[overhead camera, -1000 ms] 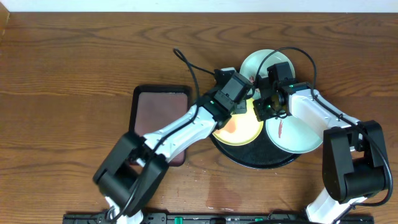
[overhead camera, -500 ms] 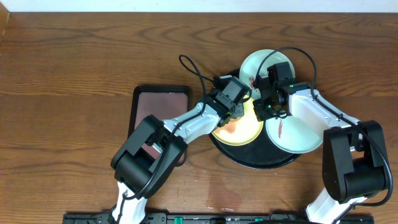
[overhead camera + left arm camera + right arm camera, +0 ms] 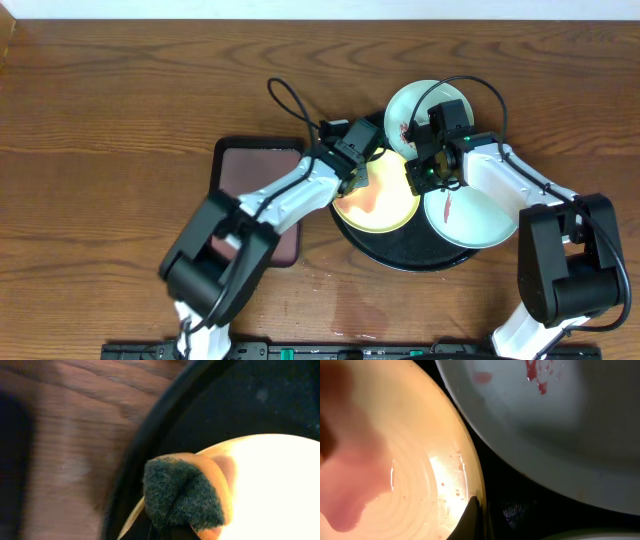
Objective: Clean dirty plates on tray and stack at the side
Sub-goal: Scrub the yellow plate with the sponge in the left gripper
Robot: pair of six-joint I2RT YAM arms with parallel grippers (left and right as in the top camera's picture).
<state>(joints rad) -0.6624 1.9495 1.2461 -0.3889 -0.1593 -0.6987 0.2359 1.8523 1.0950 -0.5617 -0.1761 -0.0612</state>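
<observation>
Dark, wood-grained table [image 3: 120, 120] runs back to a strip of white wall [image 3: 300, 8]. The black tray [image 3: 400, 260] sits right of centre, with a small maroon tray [image 3: 255, 165] just beside it on the left. All three smeared plates lie on the black tray: the yellow plate [image 3: 385, 205] and two green plates [image 3: 410, 100] [image 3: 475, 220]. The left gripper [image 3: 358, 172] pinches a sponge [image 3: 182, 495] against the yellow plate's left edge. The right gripper [image 3: 418, 178] is clamped on its opposite rim.
</observation>
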